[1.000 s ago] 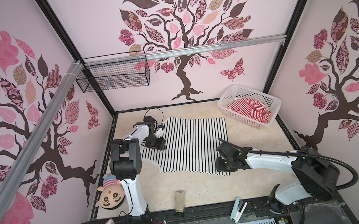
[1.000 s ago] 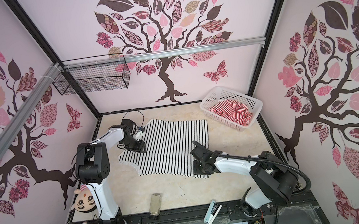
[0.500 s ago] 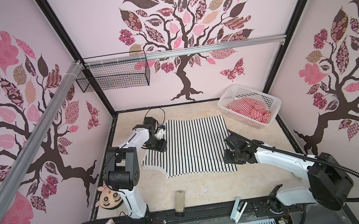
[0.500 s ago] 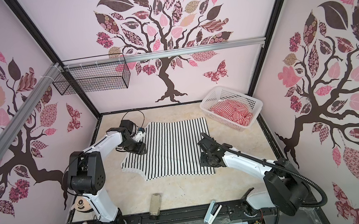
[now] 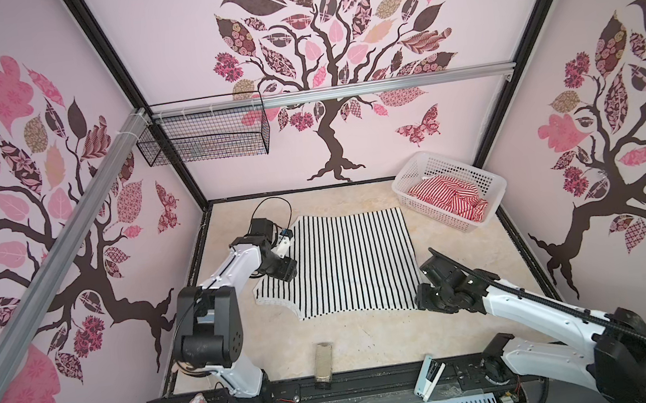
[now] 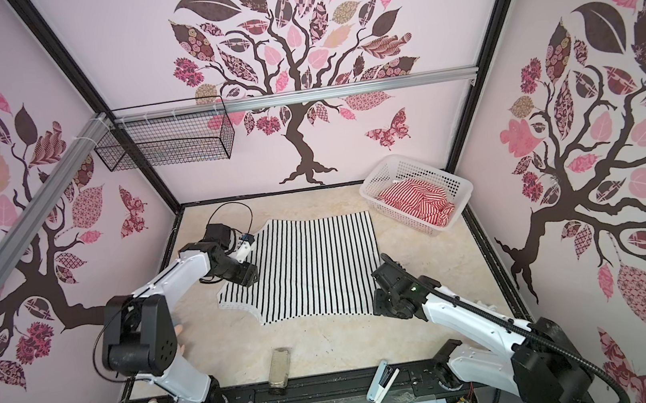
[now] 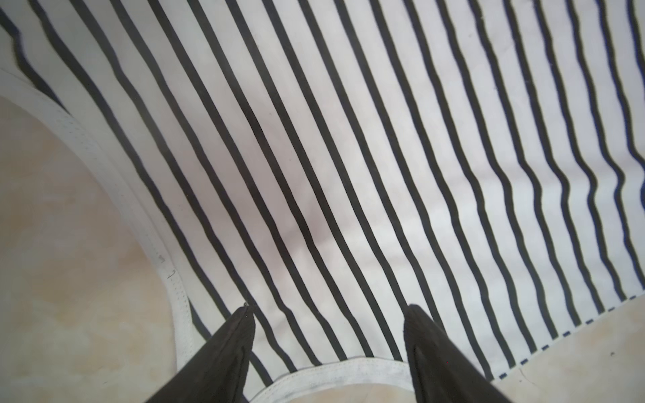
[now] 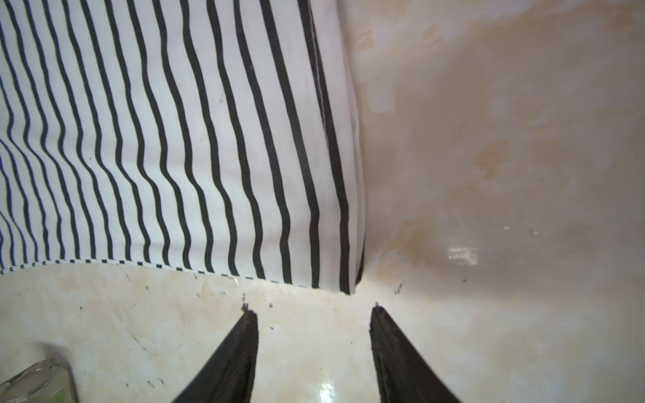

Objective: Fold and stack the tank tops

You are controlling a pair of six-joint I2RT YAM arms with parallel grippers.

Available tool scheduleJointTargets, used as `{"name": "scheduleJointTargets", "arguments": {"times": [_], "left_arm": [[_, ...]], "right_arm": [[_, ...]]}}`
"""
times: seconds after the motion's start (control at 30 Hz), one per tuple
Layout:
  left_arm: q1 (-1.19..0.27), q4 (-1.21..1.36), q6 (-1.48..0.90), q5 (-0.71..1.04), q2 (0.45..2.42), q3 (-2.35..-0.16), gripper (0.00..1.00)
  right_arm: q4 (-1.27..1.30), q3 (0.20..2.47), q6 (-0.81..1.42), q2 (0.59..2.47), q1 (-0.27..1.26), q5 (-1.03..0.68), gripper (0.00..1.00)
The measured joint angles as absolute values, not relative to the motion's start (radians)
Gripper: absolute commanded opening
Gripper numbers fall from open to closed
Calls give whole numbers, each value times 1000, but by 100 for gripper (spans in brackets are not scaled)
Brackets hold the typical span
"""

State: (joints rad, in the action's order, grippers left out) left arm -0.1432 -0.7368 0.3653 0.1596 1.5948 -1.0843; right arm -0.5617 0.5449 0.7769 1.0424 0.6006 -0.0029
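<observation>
Both top views look steeply down from high above the near edge of the table (image 5: 371, 339), facing the back wall (image 5: 368, 138). They stand far enough off to take in the whole black-and-white tank top (image 5: 350, 266) and the basket (image 5: 440, 213) in the far right corner. They share nearly the entire scene, shifted slightly sideways. The left wrist camera sits close behind the left gripper (image 7: 328, 307), looking past it onto the striped cloth. The right wrist camera looks likewise past the right gripper (image 8: 312, 310), very near the table, catching a corner of the same garment.
</observation>
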Motion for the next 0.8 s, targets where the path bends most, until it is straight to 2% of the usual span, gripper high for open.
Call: {"name": "scheduleJointTargets", "arguments": {"times": [0.13,0.27,0.53,0.8], "left_arm": [[-190,-688,422,154,1435,-951,71],[-218,-653,452,155,1338,-863,69],[-218,-625,469,161,1319,-847,67],[-219,-616,463,183,1319,-834,67]], "right_arm": [[-561,487,808,986,601,-38,50],[-553,457,839,1011,601,-49,40],[-477,448,924,1056,601,-43,29],[-434,437,973,1092,587,4,27]]}}
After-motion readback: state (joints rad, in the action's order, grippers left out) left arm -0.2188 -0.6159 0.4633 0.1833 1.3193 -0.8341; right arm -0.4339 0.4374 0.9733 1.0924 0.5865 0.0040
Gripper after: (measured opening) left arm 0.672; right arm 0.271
